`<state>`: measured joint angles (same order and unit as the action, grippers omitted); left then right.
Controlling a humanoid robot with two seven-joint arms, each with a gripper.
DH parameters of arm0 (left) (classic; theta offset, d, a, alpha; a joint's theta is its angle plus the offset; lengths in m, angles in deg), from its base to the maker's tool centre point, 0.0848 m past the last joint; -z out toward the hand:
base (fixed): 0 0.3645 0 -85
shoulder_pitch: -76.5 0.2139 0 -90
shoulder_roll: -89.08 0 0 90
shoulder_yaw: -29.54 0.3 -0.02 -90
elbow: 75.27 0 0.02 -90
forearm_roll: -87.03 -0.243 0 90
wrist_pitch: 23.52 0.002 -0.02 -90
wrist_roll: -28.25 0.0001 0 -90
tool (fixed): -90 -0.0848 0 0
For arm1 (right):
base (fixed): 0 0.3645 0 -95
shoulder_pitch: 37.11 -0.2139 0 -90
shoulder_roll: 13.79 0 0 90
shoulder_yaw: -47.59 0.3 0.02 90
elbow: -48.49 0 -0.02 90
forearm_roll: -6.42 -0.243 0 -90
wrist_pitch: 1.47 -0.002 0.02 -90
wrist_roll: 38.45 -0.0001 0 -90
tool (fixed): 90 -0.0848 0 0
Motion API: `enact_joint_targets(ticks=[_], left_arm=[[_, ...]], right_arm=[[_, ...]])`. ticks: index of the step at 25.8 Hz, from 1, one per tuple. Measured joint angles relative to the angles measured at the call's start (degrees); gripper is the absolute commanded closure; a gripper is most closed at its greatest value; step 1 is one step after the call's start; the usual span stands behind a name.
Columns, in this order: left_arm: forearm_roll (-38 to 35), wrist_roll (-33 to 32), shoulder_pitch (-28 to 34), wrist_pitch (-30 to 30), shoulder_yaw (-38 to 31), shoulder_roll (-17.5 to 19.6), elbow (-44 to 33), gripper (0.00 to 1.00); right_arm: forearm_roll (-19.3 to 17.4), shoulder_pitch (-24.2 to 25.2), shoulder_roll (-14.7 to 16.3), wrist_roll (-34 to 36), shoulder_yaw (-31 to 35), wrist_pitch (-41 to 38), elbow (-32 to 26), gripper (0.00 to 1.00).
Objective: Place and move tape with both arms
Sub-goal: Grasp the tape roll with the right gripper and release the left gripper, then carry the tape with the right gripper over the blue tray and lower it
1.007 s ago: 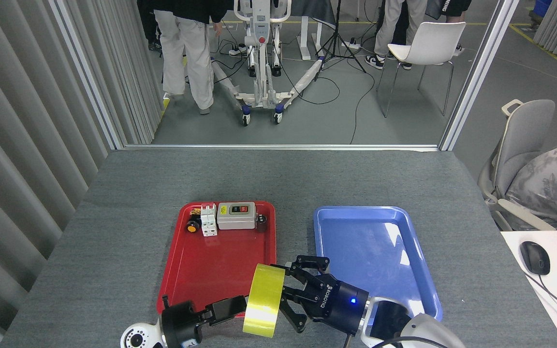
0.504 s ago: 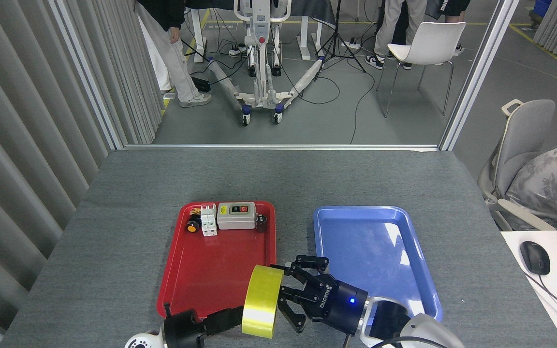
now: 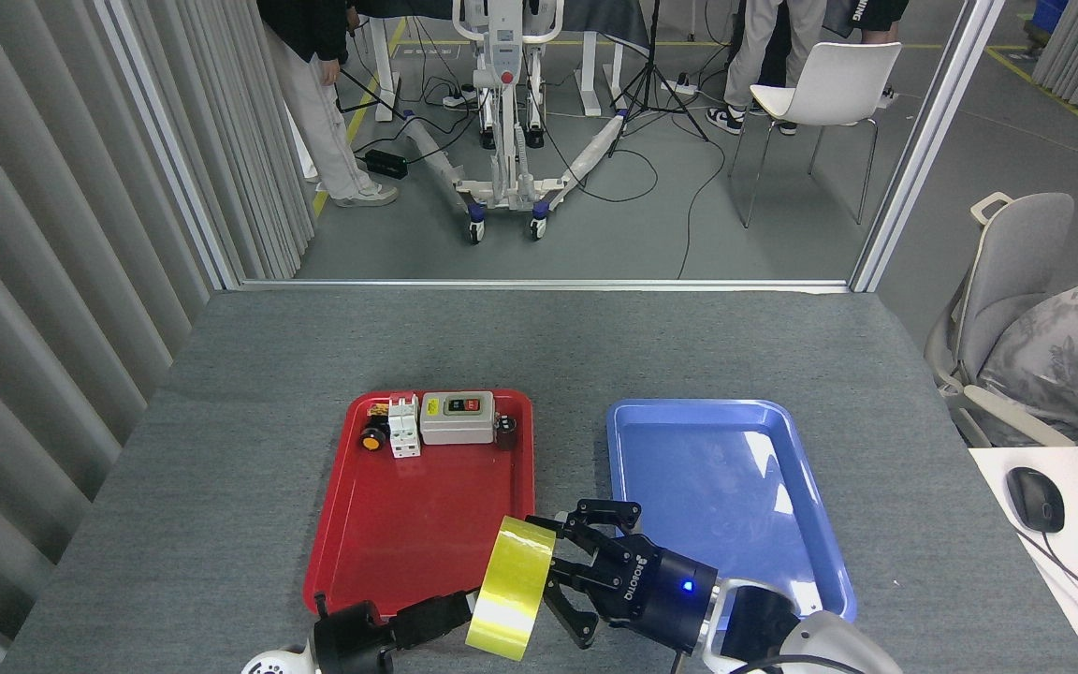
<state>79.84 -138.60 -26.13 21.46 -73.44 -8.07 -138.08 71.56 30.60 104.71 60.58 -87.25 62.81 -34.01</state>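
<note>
The left gripper (image 3: 445, 613) reached at the tape (image 3: 511, 588) from the left; I could not tell if it gripped. The roll stood on edge over the red tray's (image 3: 333, 524) near corner, looking light, stiff and slippery. The right gripper (image 3: 565, 573) clasped it, the blue tray (image 3: 820, 524) bare beside
</note>
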Motion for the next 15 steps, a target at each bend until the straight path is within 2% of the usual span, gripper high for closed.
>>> enact_joint_targets(ticks=[5, 8, 11, 13, 15], left_arm=[[0.3, 3.0, 0.0, 0.0, -1.4, 0.1, -0.1, 0.22], [0.3, 3.9, 0.3, 0.0, -2.7, 0.2, -0.3, 0.18], [0.3, 4.8, 0.9, 0.0, -4.0, 0.4, -0.4, 0.18], [-0.3, 7.0, 1.1, 0.0, -5.0, 0.4, -1.1, 0.19], [-2.9, 10.9, 1.6, 0.0, -5.9, 0.3, -2.3, 0.18]], right_arm=[[-0.6, 1.1, 1.7, 0.6, 3.2, -1.6, -0.1, 0.79], [-0.8, 3.5, 3.0, 0.8, 8.4, -4.3, -0.2, 0.79], [-1.2, 5.9, 3.7, 0.9, 13.5, -8.3, -0.4, 0.79], [-2.3, 7.1, 4.6, 0.9, 16.0, -10.5, -0.6, 0.79], [-4.9, 7.7, 5.5, 0.9, 17.3, -12.1, -0.7, 0.79]])
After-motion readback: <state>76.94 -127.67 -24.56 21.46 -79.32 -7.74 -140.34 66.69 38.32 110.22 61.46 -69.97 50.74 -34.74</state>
